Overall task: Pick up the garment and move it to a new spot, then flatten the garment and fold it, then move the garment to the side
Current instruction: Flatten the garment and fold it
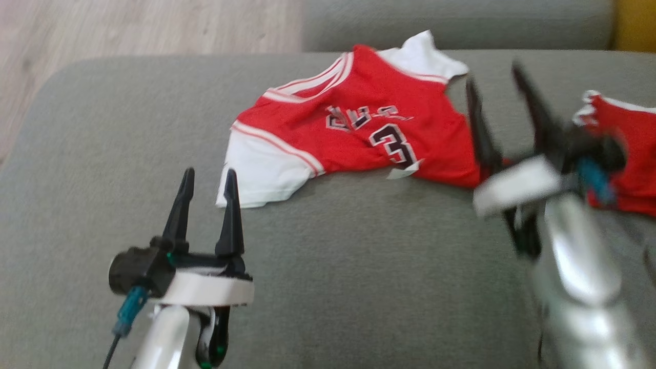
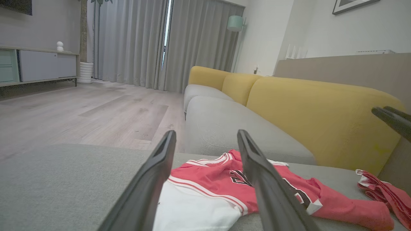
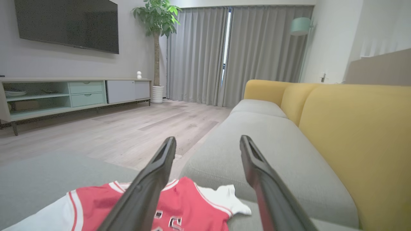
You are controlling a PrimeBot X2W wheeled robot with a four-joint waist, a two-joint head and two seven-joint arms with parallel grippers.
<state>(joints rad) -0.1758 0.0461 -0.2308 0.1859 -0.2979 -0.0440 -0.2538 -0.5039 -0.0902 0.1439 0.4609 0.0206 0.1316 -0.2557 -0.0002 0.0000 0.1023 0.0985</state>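
- Head view: the jersey [image 1: 359, 128], red with white sleeves and a number on it, lies rumpled on the grey seat cushion [image 1: 102, 154]. It sits toward the far edge, and one white sleeve reaches back toward the middle.
- It is neither flat nor folded, so I judge that flattening, folding and moving it aside are all left to do. Whether this is already its new spot, I cannot tell.
- The left gripper [image 1: 207, 177] has its fingers spread wide and holds nothing. Its tips are just beside the near white sleeve.
- The right gripper [image 1: 494, 77] is blurred, with its fingers also wide apart and empty. It is by the jersey's right end, and I cannot tell whether it touches the cloth.
- A second red cloth [image 1: 625, 154] lies at the cushion's right edge, partly behind the right arm.
- Left wrist view: the left gripper's two fingers frame the jersey, with the white sleeve nearest. There is a clear gap between them and nothing is pinched. They seem to sit above the cloth rather than on it.
- A dark finger of the right gripper enters at the right edge, in front of the yellow backrest [image 2: 321, 112].
- Right wrist view: the right gripper's fingers stand wide apart with nothing between them. The jersey's upper part and far sleeve lie below and ahead.
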